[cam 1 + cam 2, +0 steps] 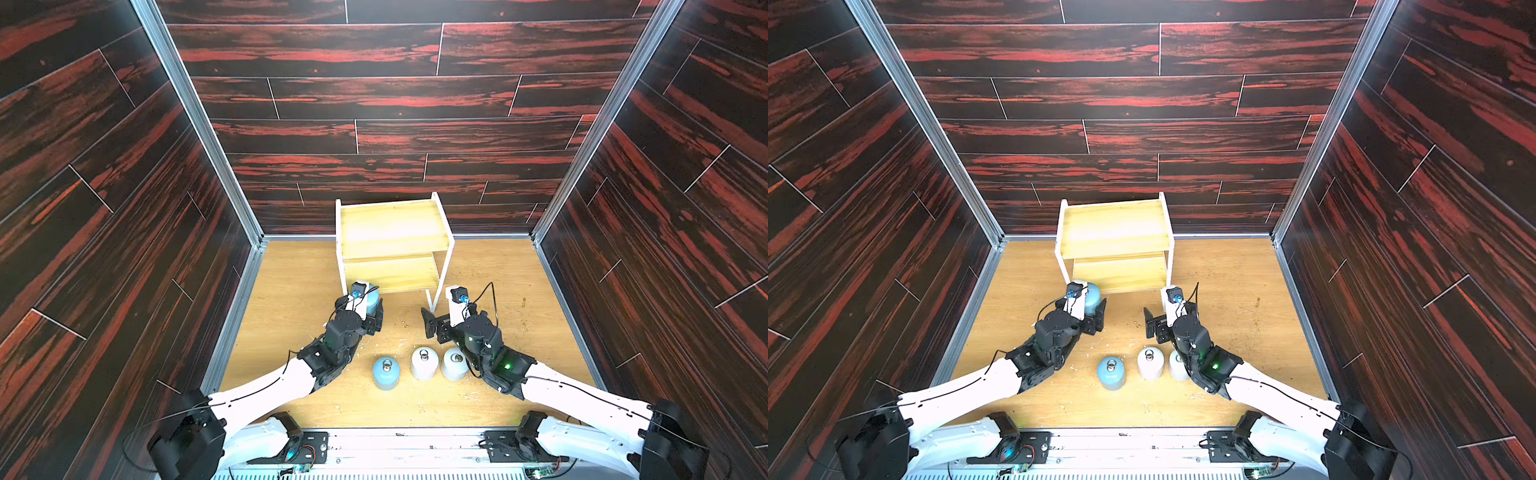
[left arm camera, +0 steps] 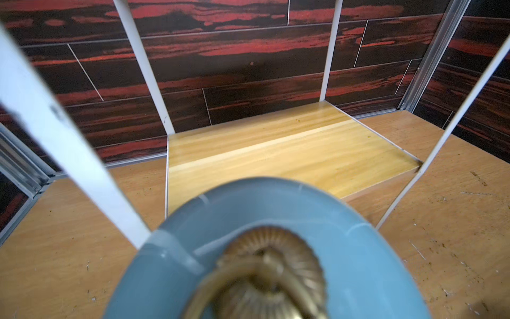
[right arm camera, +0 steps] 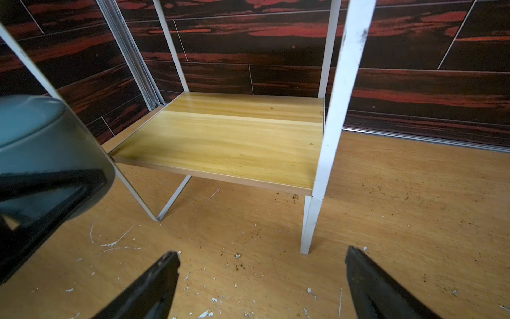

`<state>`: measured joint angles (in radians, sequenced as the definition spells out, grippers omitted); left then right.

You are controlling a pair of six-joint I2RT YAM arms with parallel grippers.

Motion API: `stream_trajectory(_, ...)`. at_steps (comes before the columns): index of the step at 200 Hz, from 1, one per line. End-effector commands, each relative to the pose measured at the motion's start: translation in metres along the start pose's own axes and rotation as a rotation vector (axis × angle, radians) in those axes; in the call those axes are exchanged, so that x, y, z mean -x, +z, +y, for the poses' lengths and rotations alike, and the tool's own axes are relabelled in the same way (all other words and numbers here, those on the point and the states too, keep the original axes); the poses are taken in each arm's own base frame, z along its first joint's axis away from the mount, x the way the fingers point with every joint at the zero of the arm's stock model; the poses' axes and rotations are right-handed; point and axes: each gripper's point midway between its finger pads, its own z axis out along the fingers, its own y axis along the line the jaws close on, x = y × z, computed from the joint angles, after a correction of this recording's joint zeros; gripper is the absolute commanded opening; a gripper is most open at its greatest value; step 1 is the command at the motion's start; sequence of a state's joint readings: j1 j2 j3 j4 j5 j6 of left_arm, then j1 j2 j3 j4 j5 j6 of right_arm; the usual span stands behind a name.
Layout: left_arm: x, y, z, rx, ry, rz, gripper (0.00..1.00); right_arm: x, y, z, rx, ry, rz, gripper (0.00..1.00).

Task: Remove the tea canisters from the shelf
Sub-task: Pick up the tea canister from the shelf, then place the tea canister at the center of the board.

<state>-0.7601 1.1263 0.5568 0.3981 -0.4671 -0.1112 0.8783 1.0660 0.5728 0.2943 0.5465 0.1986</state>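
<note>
1. At the back middle of the table [image 1: 291, 282], near the rear wall: shelf [image 1: 392, 232], upper board above lower board.
2. At the shelf's front left leg, just before the lower board: 4th canister [image 1: 372, 297], between the jaws of the left gripper [image 1: 374, 309].
3. Just before the shelf's front right leg: right gripper [image 1: 430, 326].
4. Nearer the front edge, between both arms, a row of 3 on the table: left canister [image 1: 386, 372], middle canister [image 1: 424, 362], right canister [image 1: 453, 365], the last 2 just beside each other.

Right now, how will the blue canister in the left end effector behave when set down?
The held canister looks glossy: probably slippery, fragile. Like the three upright canisters, it should stand; tipped, its round body may roll.
</note>
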Motion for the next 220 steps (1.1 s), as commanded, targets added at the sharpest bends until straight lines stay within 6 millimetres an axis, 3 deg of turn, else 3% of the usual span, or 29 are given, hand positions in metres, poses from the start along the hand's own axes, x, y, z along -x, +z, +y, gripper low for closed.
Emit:
stream_trajectory(1, 0.022, -0.016, 0.007, 0.016, -0.069, -0.077, 0.72, 0.008, -0.002, -0.004, -0.018, -0.002, -0.02, 0.98)
stream_trajectory(90, -0.024, -0.044, 0.031, 0.08, -0.101, -0.004, 0.71, 0.007, -0.003, -0.008, -0.036, -0.012, -0.02, 0.98)
stream_trajectory(220, -0.118, -0.051, 0.039, 0.108, -0.175, 0.152, 0.71, 0.006, 0.003, -0.01, -0.052, -0.029, -0.01, 0.98)
